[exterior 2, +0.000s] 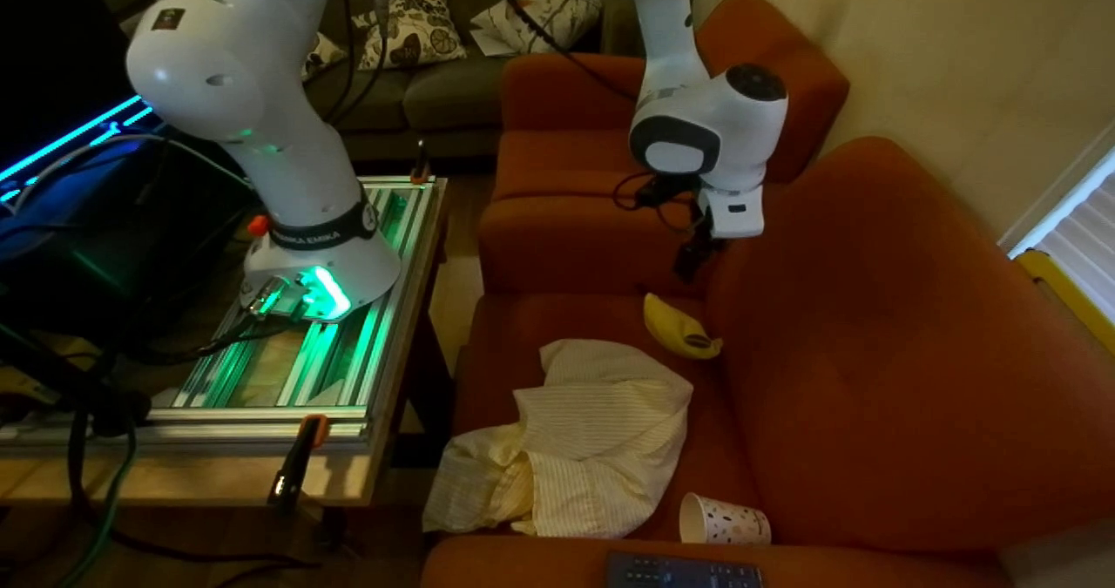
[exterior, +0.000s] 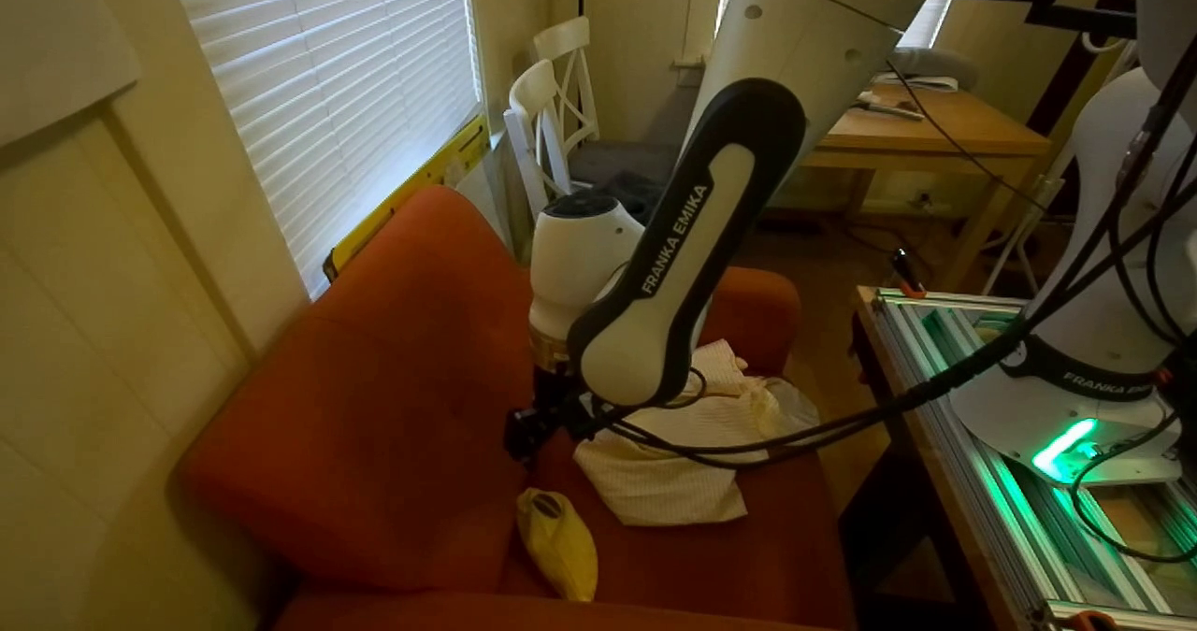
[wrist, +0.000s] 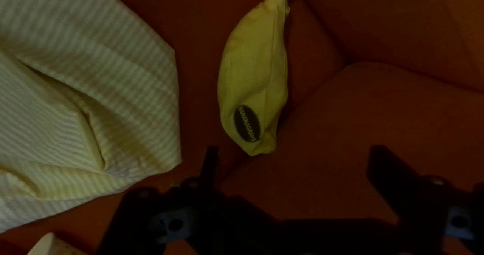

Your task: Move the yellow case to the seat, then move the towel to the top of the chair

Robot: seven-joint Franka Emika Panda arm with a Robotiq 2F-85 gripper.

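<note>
Yellow, the case (wrist: 253, 73) lies on the seat (exterior 2: 510, 353) near the towel (exterior: 659, 486), part of which we lose behind the arm (exterior: 673, 257) in an exterior view. The wrist view crops the cup (exterior 2: 727, 521), yet only there do we read the label (wrist: 247, 123). Angled down, the arm holds its gripper (wrist: 295, 149) spread, clear of the case.

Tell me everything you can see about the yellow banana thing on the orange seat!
The yellow case is plump and curved like a banana, and looks like soft cloth. A seam runs along it, and near one end a dark oval label says BANANAGRAMS. It lies on the orange seat, that labelled end by the backrest, apart from the towel. The open gripper isn't touching it; whether the backrest does, I can't tell.
</note>
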